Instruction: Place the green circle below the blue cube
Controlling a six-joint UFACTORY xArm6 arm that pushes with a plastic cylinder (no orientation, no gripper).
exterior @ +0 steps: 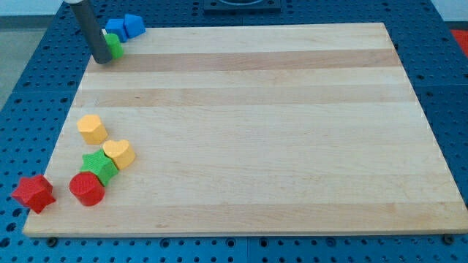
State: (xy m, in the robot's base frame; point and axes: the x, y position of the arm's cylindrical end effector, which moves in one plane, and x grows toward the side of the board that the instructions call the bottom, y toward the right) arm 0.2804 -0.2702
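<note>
Upper left corner: our tip (102,61) (a bare rod, no jaws to release or clench) touches the green circle (114,46), just below the blue cube (115,29). Risk: shoving either off the desk (256,131).

— What is under the wooden board (256,131)?

— A blue metal surface (22,88) with many small holes in regular rows. It shows on the view's left, right and bottom sides of the board.

— And the board itself?

— Light wood, made of long strips with a little different tones. The light is even and soft.

— At the view's top?

— A dark grey object (241,6), cut by the edge; I cannot tell what.
</note>
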